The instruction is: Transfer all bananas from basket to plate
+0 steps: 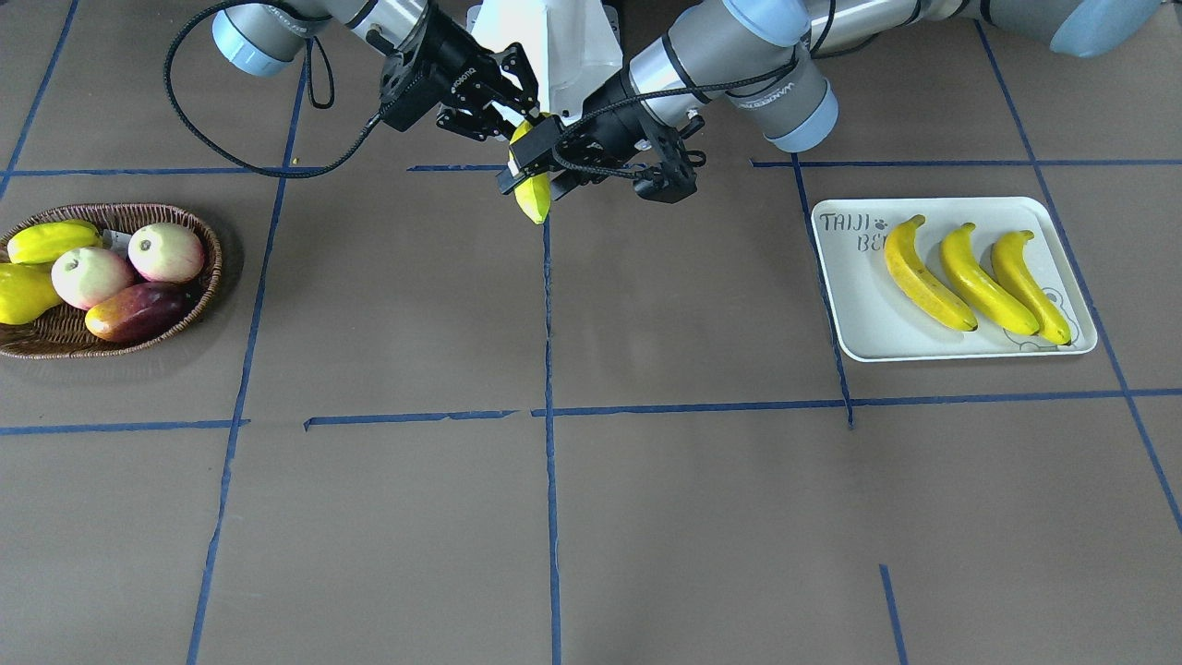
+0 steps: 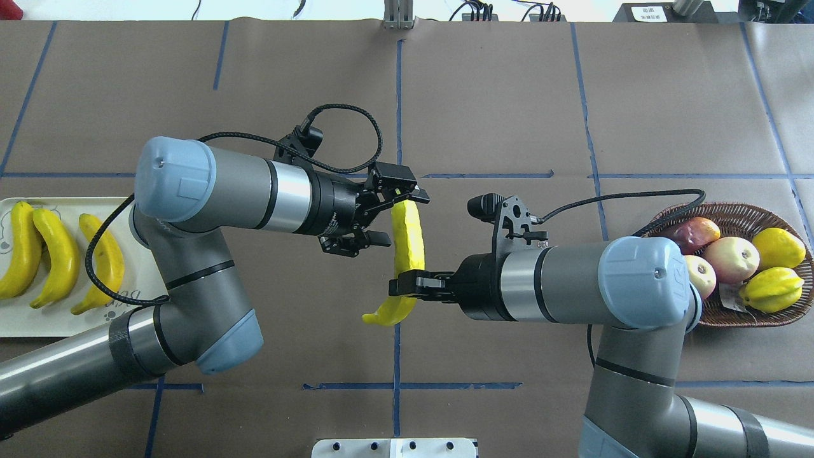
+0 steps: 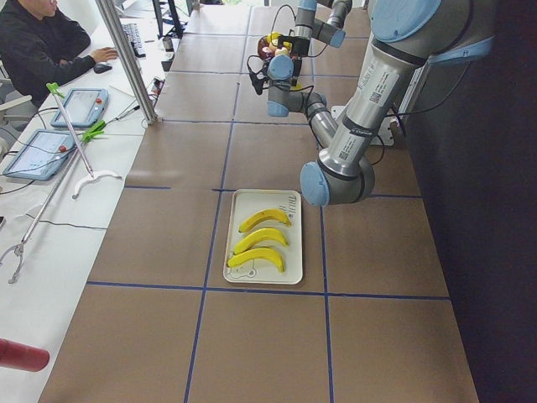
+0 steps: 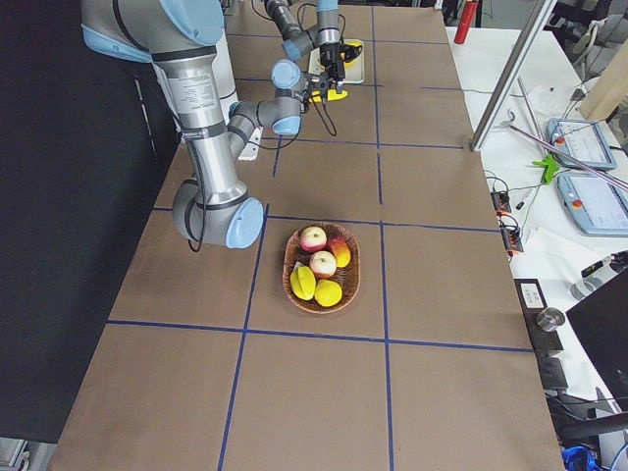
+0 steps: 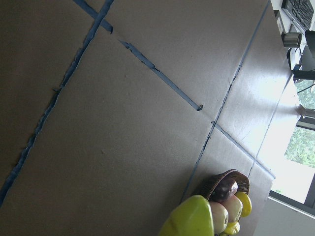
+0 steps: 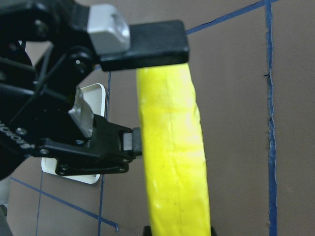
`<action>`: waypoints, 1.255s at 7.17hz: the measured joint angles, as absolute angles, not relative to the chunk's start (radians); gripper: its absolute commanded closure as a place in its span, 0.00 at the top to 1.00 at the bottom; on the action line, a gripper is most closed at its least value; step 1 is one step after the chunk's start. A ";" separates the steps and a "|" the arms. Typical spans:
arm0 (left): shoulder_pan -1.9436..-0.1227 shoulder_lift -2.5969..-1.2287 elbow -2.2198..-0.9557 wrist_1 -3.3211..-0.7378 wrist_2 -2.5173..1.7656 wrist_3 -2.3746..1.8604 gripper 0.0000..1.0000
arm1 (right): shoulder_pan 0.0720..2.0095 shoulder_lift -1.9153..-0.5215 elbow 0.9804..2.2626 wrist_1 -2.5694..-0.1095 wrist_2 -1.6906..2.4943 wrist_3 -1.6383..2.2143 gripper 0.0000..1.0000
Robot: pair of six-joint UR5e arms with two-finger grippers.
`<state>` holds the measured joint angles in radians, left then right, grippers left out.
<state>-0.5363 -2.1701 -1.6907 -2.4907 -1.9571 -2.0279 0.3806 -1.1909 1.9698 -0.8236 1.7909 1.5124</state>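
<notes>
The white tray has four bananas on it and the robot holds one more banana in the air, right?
Not quite. The white tray has three bananas on it, not four; the exterior front-facing view shows them side by side. The robot does hold one more banana in the air.

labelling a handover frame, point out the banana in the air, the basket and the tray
banana [image 2: 408, 248], overhead view, middle of its body
basket [image 2: 741, 208], overhead view, far rim
tray [image 1: 863, 305], front-facing view, bare floor
</notes>
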 measured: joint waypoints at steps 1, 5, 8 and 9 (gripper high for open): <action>-0.530 -2.170 -1.691 -2.492 -1.956 -2.024 0.00 | 0.380 -1.189 1.970 -0.826 1.791 1.512 0.00; -0.536 -2.168 -1.697 -2.494 -1.957 -2.004 0.00 | 0.376 -1.190 1.975 -0.829 1.792 1.520 1.00; -0.548 -2.167 -1.700 -2.482 -1.957 -2.004 0.00 | 0.380 -1.187 2.010 -0.880 1.789 1.526 1.00; -0.569 -2.166 -1.701 -2.450 -1.960 -2.004 0.00 | 0.384 -1.187 2.037 -0.920 1.791 1.525 1.00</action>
<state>-0.5690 -2.1655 -1.7006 -2.4505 -1.9604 -2.0038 0.3841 -1.1874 2.0369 -0.9201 1.7912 1.5252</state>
